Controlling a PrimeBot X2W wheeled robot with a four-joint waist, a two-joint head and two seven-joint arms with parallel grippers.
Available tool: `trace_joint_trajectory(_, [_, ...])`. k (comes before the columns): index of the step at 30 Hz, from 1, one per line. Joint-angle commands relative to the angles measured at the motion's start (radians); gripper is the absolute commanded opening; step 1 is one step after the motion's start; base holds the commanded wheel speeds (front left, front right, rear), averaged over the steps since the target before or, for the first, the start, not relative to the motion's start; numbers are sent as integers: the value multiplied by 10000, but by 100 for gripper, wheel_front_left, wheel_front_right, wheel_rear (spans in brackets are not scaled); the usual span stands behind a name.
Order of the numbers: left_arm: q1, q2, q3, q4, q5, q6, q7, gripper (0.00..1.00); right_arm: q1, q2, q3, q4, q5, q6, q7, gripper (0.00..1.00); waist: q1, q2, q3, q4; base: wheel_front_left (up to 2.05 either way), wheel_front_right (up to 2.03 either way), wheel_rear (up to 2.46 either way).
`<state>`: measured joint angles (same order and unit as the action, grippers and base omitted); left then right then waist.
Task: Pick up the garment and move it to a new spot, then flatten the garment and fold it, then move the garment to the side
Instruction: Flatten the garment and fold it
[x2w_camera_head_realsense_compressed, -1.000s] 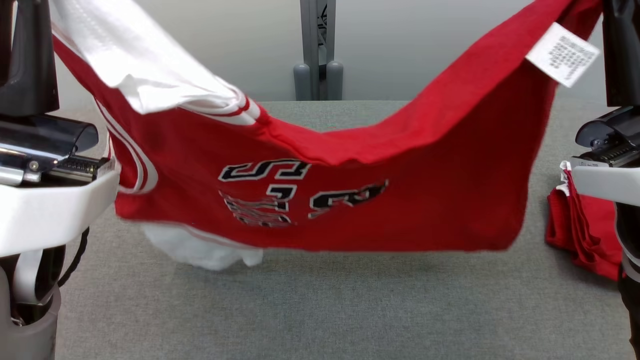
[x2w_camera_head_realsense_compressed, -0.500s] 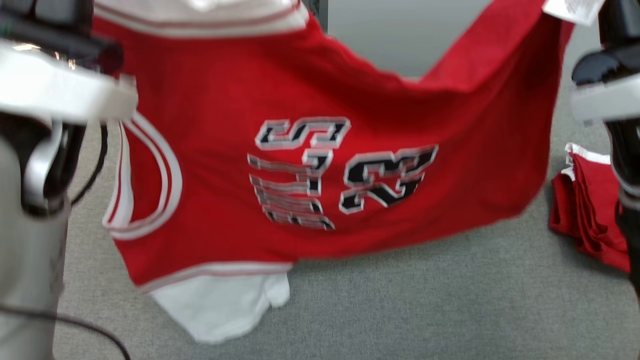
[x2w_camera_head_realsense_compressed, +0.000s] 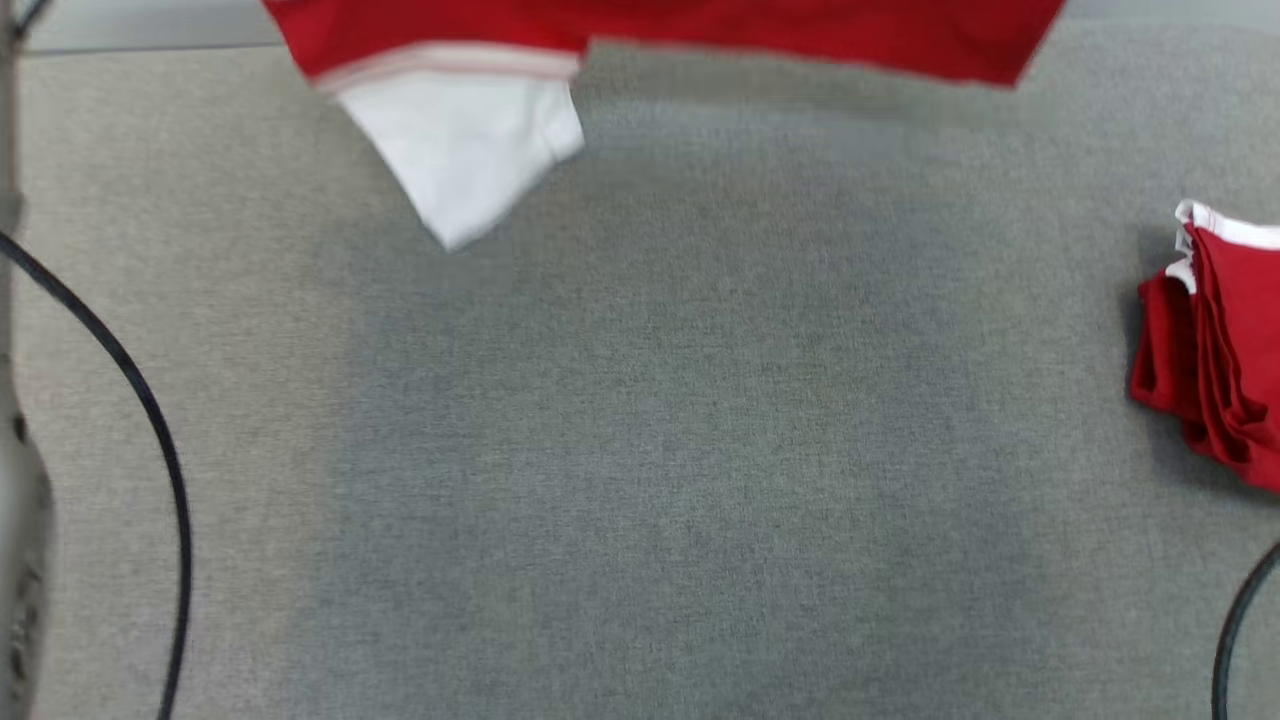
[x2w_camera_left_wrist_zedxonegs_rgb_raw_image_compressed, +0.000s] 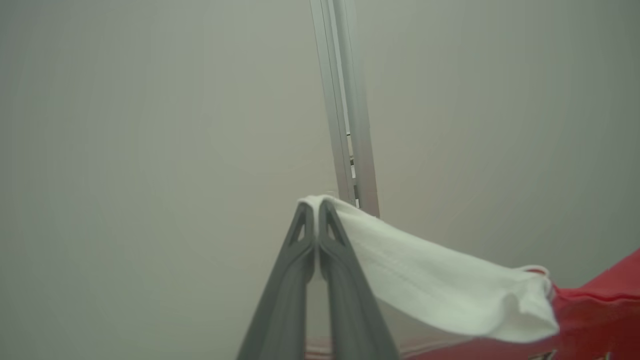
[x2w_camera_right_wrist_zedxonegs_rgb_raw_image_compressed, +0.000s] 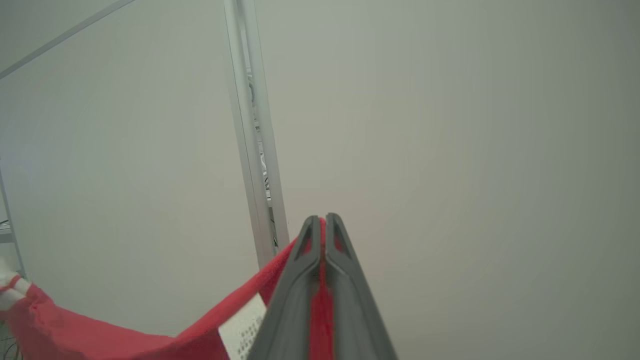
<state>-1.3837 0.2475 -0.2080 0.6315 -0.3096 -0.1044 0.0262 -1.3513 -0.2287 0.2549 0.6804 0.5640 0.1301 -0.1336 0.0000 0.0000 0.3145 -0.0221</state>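
Head view first: where does it put the garment (x2w_camera_head_realsense_compressed: 800, 40)? (operator)

Along the top edge. You see just the red hem, hanging over the far part of the grey table (x2w_camera_head_realsense_compressed: 640, 450), with a white sleeve (x2w_camera_head_realsense_compressed: 465, 140) drooping lower at the left end. Whether the sleeve tip brushes the table I cannot tell. (coach)

And my grips? (operator)

Both are clenched on cloth. Your left gripper (x2w_camera_left_wrist_zedxonegs_rgb_raw_image_compressed: 316, 205) pinches the white fabric at its fingertips. Your right gripper (x2w_camera_right_wrist_zedxonegs_rgb_raw_image_compressed: 322, 220) is clamped on the red edge, just beside the care label (x2w_camera_right_wrist_zedxonegs_rgb_raw_image_compressed: 242, 330). Between them the top edge sags, so I judge you are mid-carry, with the laying-down to come. (coach)

How do I lay it well? (operator)

Draw your grippers apart until that sag goes, but no harder, or the cloth may slip from the pinch. Lower both at the same height so the hem lands first on the bare middle of the table. Then pull toward yourself as you descend, letting the body roll out flat. Mind the white sleeve: it will likely touch before the hem and could tuck underneath. Land well apart from the folded red pile (x2w_camera_head_realsense_compressed: 1215, 350) on your right, and release only once the cloth rests on the table. (coach)
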Motion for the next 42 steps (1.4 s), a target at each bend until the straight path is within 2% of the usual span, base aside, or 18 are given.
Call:
trace_joint_trajectory(1, [-746,73,-31,923,83,-38,-276,0,-766,216,148,820,188,11,-264,0,0,0,463,-246,0,0,0])
trace_joint_trajectory(2, [-746,73,-31,923,83,-38,-276,0,-766,216,148,820,188,11,-264,0,0,0,463,-246,0,0,0])
trace_joint_trajectory(6, [-1863,3,-201,2501,274,-68,-1064,0,-1954,579,362,2297,283,11,-823,0,0,0,959,-413,0,0,0])
trace_joint_trajectory(10, [-2296,-322,-494,3633,280,-161,-1793,0,-2496,745,819,3359,253,10,-982,0,0,0,1547,-297,0,0,0])
trace_joint_trajectory(13, [-2067,-729,-665,4323,138,-207,-2105,0,-2332,691,1215,3620,494,10,-1098,0,0,0,1858,-76,0,0,0])
trace_joint_trajectory(20, [-418,-1450,-767,4754,-366,-249,-2765,0,-382,69,2309,2652,1489,14,-1330,0,0,0,2106,380,0,0,0])
trace_joint_trajectory(23, [662,-1569,-694,4387,-536,-252,-2861,0,754,-285,2191,1641,2120,16,-1347,0,0,0,1965,470,0,0,0])
trace_joint_trajectory(25, [1421,-1560,-540,3765,-607,-124,-2893,0,1682,-489,1922,860,2426,16,-1338,0,0,0,1878,530,0,0,0])
trace_joint_trajectory(31, [4369,-1422,-459,646,-281,352,-2889,0,4383,-883,1535,-1290,2494,16,-1325,0,0,0,1393,592,0,0,0])
trace_joint_trajectory(35, [6512,-1110,-384,-1555,-320,703,-2790,0,6190,-899,1008,-2469,2677,16,-1324,0,0,0,951,573,0,0,0])
trace_joint_trajectory(40, [9270,-498,-253,-4478,-457,1288,-1782,0,8431,-985,273,-3618,2475,18,-1325,0,0,0,347,582,0,0,0])
trace_joint_trajectory(41, [10331,-348,-153,-5639,-568,1566,-1356,0,9174,-916,47,-4039,2405,18,-1325,0,0,0,114,592,0,0,0])
trace_joint_trajectory(42, [10860,-193,-103,-6159,-575,1721,-1106,0,9583,-885,-92,-4161,2325,16,-1324,0,0,0,-17,594,0,0,0])
